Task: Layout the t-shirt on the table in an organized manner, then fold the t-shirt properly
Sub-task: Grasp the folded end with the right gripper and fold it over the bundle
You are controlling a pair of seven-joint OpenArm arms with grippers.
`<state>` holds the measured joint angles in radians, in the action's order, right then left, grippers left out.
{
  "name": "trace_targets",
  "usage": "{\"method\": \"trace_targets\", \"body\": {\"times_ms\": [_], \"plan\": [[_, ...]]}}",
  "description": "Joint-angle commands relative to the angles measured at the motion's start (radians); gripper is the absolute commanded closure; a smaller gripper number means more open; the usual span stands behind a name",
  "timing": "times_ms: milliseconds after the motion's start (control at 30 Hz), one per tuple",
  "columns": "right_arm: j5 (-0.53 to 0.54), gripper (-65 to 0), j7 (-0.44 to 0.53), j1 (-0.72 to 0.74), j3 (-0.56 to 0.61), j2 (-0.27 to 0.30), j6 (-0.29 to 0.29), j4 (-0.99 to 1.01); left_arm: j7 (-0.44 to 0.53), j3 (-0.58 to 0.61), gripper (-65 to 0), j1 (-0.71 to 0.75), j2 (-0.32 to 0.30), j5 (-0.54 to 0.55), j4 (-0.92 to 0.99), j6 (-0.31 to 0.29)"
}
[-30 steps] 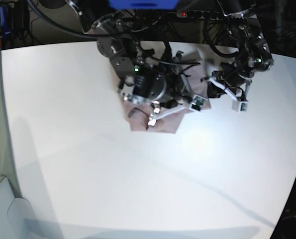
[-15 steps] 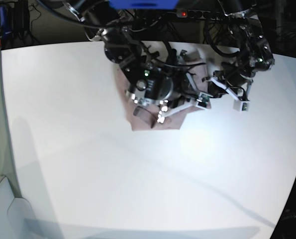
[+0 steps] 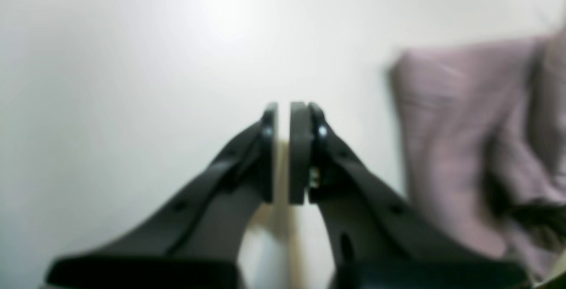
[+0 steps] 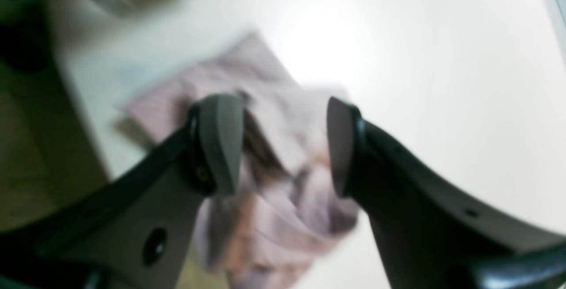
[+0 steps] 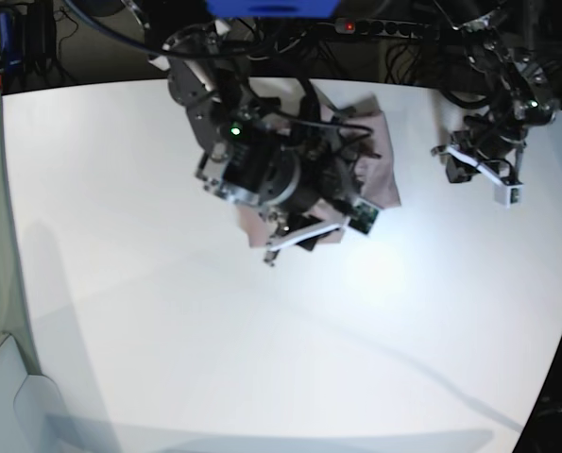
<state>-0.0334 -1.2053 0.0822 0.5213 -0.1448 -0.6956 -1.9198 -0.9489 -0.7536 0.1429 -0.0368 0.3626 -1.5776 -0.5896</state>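
While the t-shirt (image 5: 380, 160) lay in a loose, crumpled bundle at the far edge of the table (image 5: 167, 330), partly hidden under the right arm, no cloth was held by either claw. The right claw (image 4: 285, 147) was seen with its jaws well apart, poised over the shirt's near edge with nothing between the pads. The left claw (image 3: 289, 152) was closed but for a thin slit, empty, over bare table just beside the shirt's edge.

Judged step: opening the right claw above the crumpled shirt, before laying it out. To be done well, the right claw would need to take hold of the shirt's edge before any sideways travel, so that the cloth is drawn out flat and not bunched further. The bundle looked lumpy toward its near edge; a smoothing pass may be called for.

Against the frame a second earlier, the right claw was found opened where it had been pinched near the shirt's near edge, and raised. The left arm had been drawn away from the shirt, toward the table's edge. More of the shirt was exposed.
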Motion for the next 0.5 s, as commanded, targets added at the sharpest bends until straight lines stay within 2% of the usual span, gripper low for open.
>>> {"method": "trace_targets", "body": {"times_ms": [0,233,467], "plan": [[0.016,-31.5,0.02,0.011,-0.01,-0.011,-0.003,-0.008,-0.011,-0.024,-4.4,-0.006,-0.025,0.017,-0.019,-0.007],[0.017,-31.5,0.028,0.011,-0.083,0.001,-0.003,0.095,-0.043,-0.142,-4.4,0.008,-0.096,0.131,-0.007,-0.007],[0.017,-31.4,0.029,0.011,-0.083,0.001,-0.003,0.151,-0.042,-0.168,-4.4,0.028,-0.107,0.164,-0.011,-0.007]]}}
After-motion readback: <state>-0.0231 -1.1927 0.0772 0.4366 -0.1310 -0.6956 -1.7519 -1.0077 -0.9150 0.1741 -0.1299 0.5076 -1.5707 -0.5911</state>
